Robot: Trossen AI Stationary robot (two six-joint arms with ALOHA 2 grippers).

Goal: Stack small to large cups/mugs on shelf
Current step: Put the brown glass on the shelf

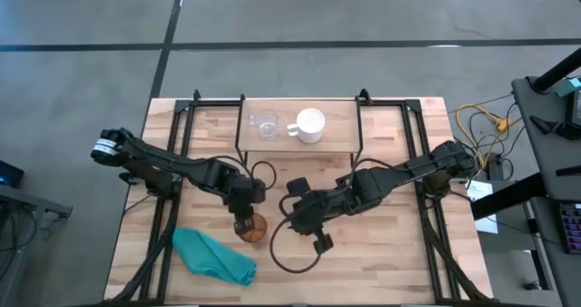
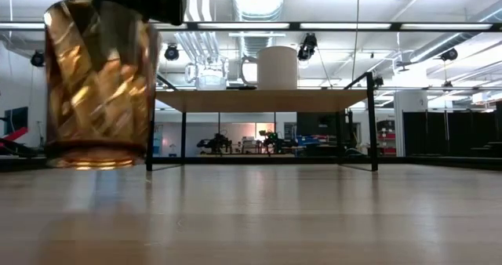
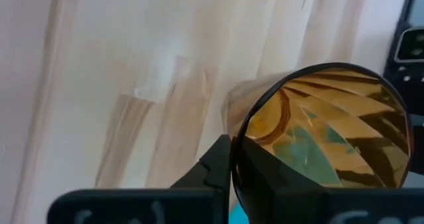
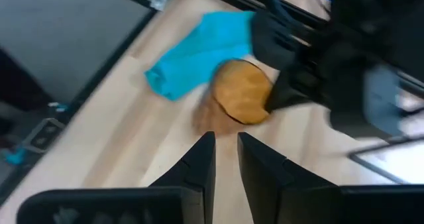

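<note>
So your left gripper was clamped on the rim of the amber cup. In the left wrist view you could see one finger outside the wall and the other finger inside the mouth, pinching the glass between them. In the low view the cup stood upright and looked to hang just above the tabletop, though I couldn't say for sure it had cleared it. The gripper came down on it from above.

From that cup, the teal cloth lay crumpled just beside it at about 8 o'clock in the high view, near the front edge of the table.

Your right gripper sat near the cup at roughly 3 o'clock, apart from it, holding nothing. Its fingers stood a narrow gap apart, not pressed together, and pointed toward the cup and the cloth in its own wrist view.

The shelf was well away from the cup at 12 o'clock, at the back of the table. On its board sat the white mug with its handle toward the clear cup, which stood just beside it at the mug's 9 o'clock. Both were upright and not stacked. The low view showed the mug and the clear cup up on the board.
</note>
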